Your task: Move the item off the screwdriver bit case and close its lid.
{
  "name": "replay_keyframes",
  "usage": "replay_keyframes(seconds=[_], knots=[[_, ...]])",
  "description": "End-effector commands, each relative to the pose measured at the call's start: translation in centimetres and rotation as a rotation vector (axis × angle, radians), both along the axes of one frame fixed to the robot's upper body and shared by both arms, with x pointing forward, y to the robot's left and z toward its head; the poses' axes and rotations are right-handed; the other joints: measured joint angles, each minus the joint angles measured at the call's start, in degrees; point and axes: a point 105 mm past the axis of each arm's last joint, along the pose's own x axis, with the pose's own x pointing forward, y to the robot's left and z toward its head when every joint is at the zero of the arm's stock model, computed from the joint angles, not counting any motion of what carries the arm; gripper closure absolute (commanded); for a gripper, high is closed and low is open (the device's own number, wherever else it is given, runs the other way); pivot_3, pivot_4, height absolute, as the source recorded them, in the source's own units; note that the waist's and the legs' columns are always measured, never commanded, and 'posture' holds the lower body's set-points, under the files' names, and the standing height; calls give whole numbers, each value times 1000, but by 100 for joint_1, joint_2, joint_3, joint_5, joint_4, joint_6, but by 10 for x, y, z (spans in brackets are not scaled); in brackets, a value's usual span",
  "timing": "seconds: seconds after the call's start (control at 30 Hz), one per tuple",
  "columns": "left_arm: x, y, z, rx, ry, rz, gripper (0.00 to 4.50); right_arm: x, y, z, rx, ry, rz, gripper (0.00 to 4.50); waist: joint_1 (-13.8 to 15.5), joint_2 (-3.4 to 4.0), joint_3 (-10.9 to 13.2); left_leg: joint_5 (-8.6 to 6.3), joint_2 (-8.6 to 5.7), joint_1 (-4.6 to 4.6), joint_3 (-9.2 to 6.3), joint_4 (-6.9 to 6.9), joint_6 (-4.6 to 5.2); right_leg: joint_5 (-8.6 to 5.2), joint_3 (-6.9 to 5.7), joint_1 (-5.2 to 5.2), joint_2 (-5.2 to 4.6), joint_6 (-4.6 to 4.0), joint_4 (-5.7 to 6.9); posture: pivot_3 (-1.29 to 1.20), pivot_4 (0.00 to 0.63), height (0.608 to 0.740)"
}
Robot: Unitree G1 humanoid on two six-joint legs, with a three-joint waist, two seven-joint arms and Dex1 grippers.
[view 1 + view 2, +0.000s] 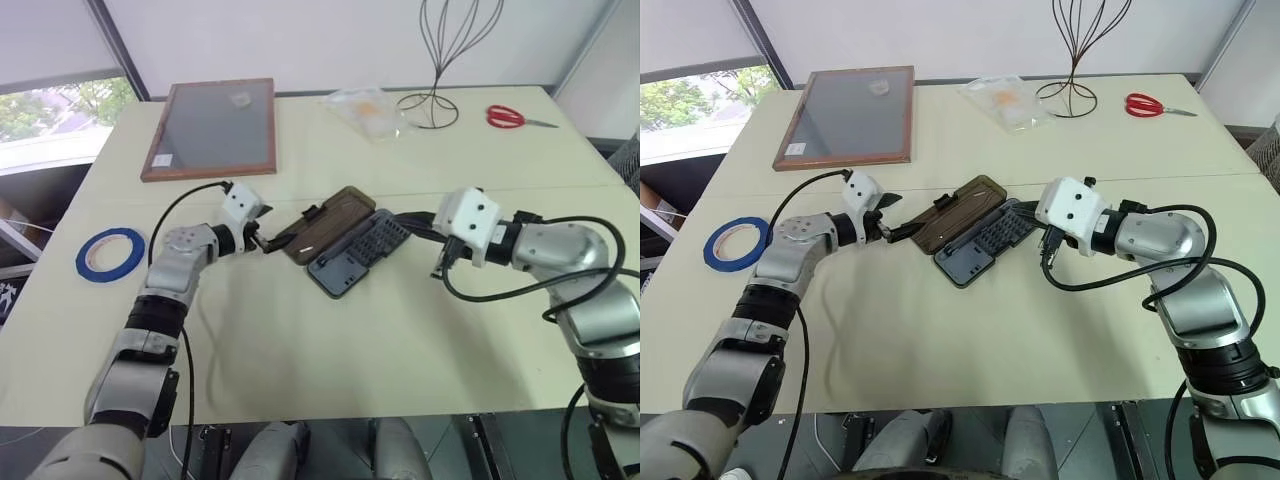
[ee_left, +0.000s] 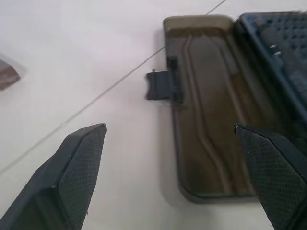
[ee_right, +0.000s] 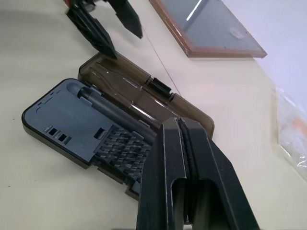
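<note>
Left tool (image 1: 262,240) is sitting at the near-left corner of the lid (image 1: 322,226), fingers spread wide, nothing between them. In the left wrist view one finger (image 2: 72,177) is hanging over bare table (image 1: 330,340) and the other over the lid's edge by the tray, so the corner is lying just ahead of the gap. Right tool (image 3: 184,158) is pressed together, empty, hovering at the far-right end of the screwdriver bit case (image 1: 358,252).

Case is lying open and flat mid-table, long axis running diagonally from near-left to far-right. Lid is lying on the far-left side of the tray, inner face up, latch clip (image 2: 160,86) sticking out on its outer long edge, away from the hinge. No item is sitting on lid or tray as far as I can tell, so my read is that closing is what's left.

Key relation: the lid's free long edge is facing the left arm and the left tool is nearer to it. Likely move is catching that edge and swinging it over the hinge toward the right. Right tool looks placed to steady the tray.
</note>
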Motion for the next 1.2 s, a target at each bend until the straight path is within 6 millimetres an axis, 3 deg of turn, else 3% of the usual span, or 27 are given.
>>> replay_keyframes(seconds=[0.03, 0.17, 0.23, 0.5, 0.7, 1.0, 1.2], knots=[[10, -3, 9, 16, -60, 15, 31, -6, 4, 11, 18, -51, 11, 4500, 1, -1, 0, 0, 0, 0, 0, 1, 0, 0, 0, 0, 0, 1, 0, 0, 150, 740], [15, -8, 2, 39, -51, 12, 31, -6, 4, 11, 15, -55, 6, 4500, -26, -3, 0, 0, -1, -2, 1, 3, 0, 2, 0, 0, -1, 3, 0, 0, 150, 740], [17, -7, -1, 55, -39, 18, 582, -6, 3, 11, 15, -57, 3, 4500, -50, -4, 0, 0, -1, -2, 1, 3, 0, 2, 0, 0, -1, 4, 1, 0, 150, 740], [21, -6, -16, 131, 22, 24, 4455, -4, 2, 13, 6, -68, 0, 4500, -151, -7, -2, 0, -2, -1, 1, 4, 1, 3, 0, 0, -1, 6, 5, 0, 150, 740], [14, -11, -21, 160, 38, -58, 4455, -4, 2, 14, 4, -71, 1, 4500, -153, -11, -5, 1, -2, 0, 1, 9, 1, 4, 0, 0, -1, 7, 10, 0, 150, 740], [-11, -28, -11, 226, -15, -371, 4455, -1, 0, 16, 1, -77, 0, 4500, -144, -12, -5, 0, -4, -3, 1, 8, 1, 4, -1, 0, -2, 7, 7, 0, 150, 740], [-15, -35, -7, 247, -48, -436, 4455, -1, -1, 17, -2, -79, -3, 4500, -145, -12, -5, 1, -4, -3, 0, 9, 1, 4, -1, 0, -2, 7, 7, 0, 150, 740]])
